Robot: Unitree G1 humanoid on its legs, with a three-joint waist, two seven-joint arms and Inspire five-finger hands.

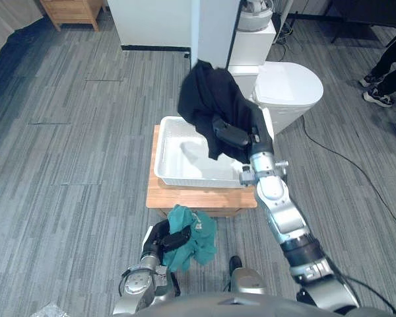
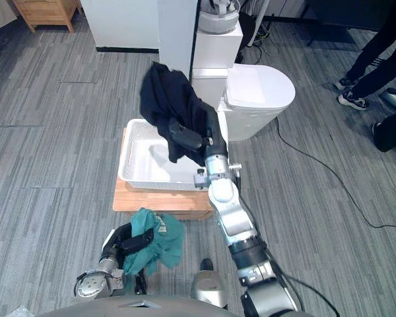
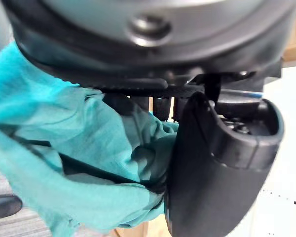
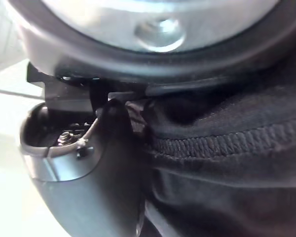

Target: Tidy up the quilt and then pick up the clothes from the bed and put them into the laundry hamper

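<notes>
Black garment point(image 1: 206, 92) gripped by raised right hand point(image 1: 230, 136); lowered left hand point(image 1: 174, 238) clutches teal cloth point(image 1: 199, 246).

Head stereo pair steeply downward, white basket point(image 1: 191, 165) in common; wrist cameras point-blank

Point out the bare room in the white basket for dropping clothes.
In the basket, the left half by its left and near walls is bare. The far right is crowded: the black garment hangs there from the right hand. The left hand holds the teal garment outside it.
</notes>
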